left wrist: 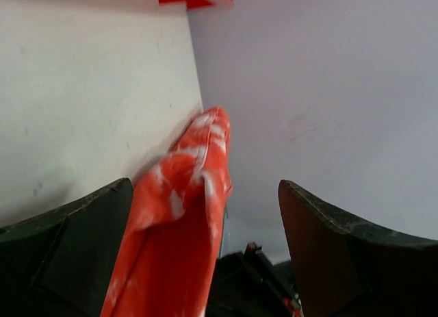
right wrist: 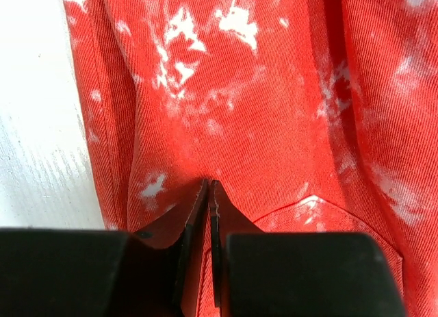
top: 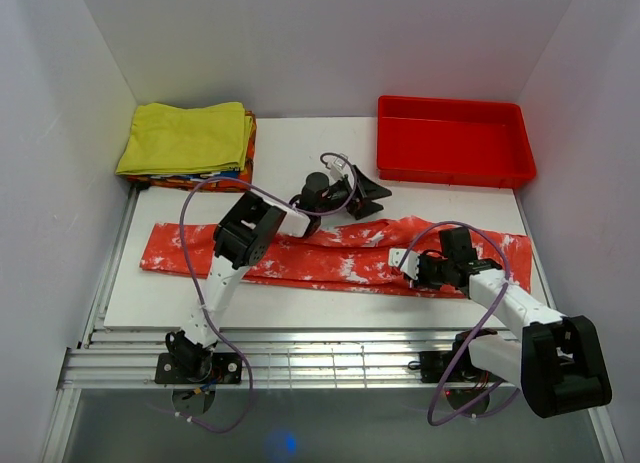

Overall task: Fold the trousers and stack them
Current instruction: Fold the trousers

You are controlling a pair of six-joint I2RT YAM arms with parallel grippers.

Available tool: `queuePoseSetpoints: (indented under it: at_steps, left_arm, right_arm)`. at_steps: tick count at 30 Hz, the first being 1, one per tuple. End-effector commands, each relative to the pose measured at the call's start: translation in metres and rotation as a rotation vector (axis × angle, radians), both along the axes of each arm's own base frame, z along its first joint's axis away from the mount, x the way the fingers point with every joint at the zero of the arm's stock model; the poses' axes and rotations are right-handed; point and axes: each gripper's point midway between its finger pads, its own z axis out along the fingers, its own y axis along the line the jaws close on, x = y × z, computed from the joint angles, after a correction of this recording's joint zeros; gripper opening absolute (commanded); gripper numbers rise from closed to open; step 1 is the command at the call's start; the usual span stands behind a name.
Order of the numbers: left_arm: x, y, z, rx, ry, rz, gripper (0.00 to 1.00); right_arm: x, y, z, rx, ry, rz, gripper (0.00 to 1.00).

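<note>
The right end effector (right wrist: 209, 188), clenched, rests its tips on the trousers (top: 330, 258), which lie lengthwise across the worktop (top: 300, 143) on both sides of it. Just beyond, the left end effector (top: 362, 195) hangs released, jaws wide. Farther back, a tray (top: 452, 173) sits to its right and a yellow garment (top: 185, 135) to its left.

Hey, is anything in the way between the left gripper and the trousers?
Nothing visible. The left gripper is open, and its wrist view shows the trousers right in the gap, with nothing in front of them.
</note>
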Motion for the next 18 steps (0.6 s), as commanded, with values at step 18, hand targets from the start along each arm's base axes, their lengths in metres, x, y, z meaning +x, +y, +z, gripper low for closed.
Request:
queuePoseSetpoints:
  at_steps: [18]
  left_arm:
    - [-0.082,-0.094,0.014,0.054,0.001,-0.281,0.98]
  right_arm:
    - [-0.060,-0.016,-0.031,-0.088,0.276,0.033,0.13]
